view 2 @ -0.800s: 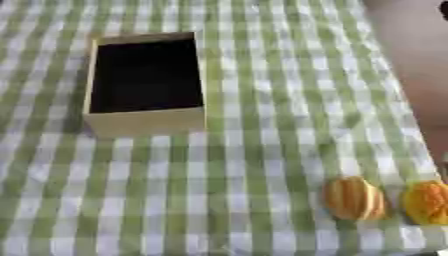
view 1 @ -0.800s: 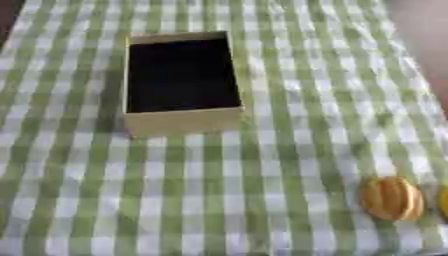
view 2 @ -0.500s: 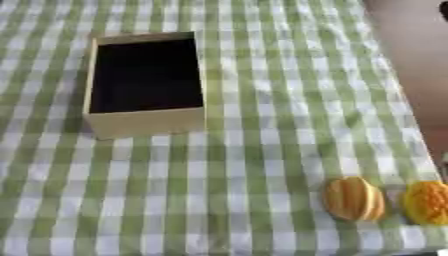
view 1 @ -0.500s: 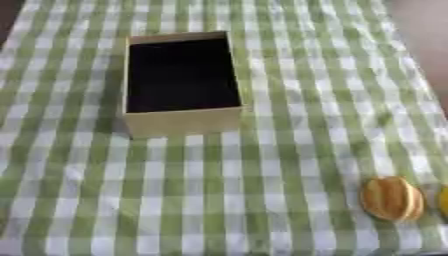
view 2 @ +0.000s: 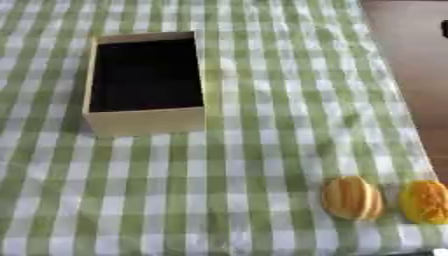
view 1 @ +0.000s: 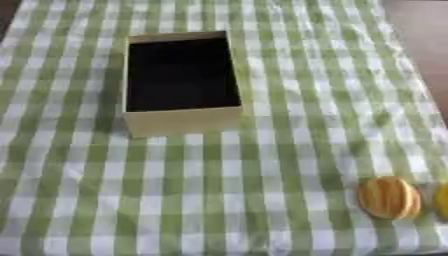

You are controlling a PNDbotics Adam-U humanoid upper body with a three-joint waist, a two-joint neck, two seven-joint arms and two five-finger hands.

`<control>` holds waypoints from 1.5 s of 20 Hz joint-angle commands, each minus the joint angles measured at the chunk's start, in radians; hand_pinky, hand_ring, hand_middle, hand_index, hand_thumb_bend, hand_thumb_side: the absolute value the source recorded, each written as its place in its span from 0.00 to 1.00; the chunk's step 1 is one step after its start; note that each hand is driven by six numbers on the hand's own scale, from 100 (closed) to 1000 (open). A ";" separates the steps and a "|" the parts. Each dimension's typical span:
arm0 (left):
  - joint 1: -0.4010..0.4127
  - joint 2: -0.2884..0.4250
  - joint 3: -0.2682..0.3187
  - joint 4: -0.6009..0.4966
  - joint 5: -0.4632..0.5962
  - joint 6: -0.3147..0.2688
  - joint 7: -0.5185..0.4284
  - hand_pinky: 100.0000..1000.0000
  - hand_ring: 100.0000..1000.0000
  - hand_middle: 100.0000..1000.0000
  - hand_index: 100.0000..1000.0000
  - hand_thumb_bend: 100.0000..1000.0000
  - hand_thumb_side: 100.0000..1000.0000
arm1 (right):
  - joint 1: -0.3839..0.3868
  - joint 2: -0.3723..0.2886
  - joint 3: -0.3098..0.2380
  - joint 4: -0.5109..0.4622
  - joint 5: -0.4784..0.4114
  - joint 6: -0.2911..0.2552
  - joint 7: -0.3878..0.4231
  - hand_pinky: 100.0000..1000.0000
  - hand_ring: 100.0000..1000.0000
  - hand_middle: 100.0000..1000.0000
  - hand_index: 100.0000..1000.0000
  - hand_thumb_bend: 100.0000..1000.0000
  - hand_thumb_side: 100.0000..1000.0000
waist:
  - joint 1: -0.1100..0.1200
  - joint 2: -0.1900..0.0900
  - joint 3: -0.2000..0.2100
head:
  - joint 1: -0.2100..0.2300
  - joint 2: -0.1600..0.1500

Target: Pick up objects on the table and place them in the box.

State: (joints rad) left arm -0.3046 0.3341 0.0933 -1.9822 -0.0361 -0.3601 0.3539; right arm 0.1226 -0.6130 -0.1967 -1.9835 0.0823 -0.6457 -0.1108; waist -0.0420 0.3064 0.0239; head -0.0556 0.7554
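A tan open box (view 2: 147, 82) with a dark inside stands on the green and white checked cloth, left of centre toward the far side. Two rounded objects lie near the front right: a tan ribbed oval one (view 2: 351, 198) and, to its right, a yellower one (view 2: 425, 201) close to the cloth's right edge. The box looks empty inside. Neither of my hands shows in either view.
The checked cloth (view 2: 262, 125) covers the table; its right edge runs down the right side, with brown floor (view 2: 411, 60) beyond it. A small dark shape (view 2: 444, 29) sits at the far right border.
Only a slight shift of the whole picture; the box and the two rounded objects lie where they were.
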 commanded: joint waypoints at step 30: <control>0.020 0.066 0.016 -0.018 -0.034 0.003 0.021 0.69 0.66 0.66 0.81 0.08 0.55 | 0.426 -0.087 0.086 -0.017 1.082 -0.048 -0.215 0.86 0.88 0.83 0.90 0.00 0.15 | -0.014 -0.014 -0.085 | 0.026 -0.035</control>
State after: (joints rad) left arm -0.2752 0.3792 0.1022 -1.9822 -0.0621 -0.3556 0.3705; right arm 0.5421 -0.6929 -0.1068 -1.9836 1.1458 -0.6847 -0.3290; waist -0.0574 0.3053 -0.0589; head -0.0236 0.7366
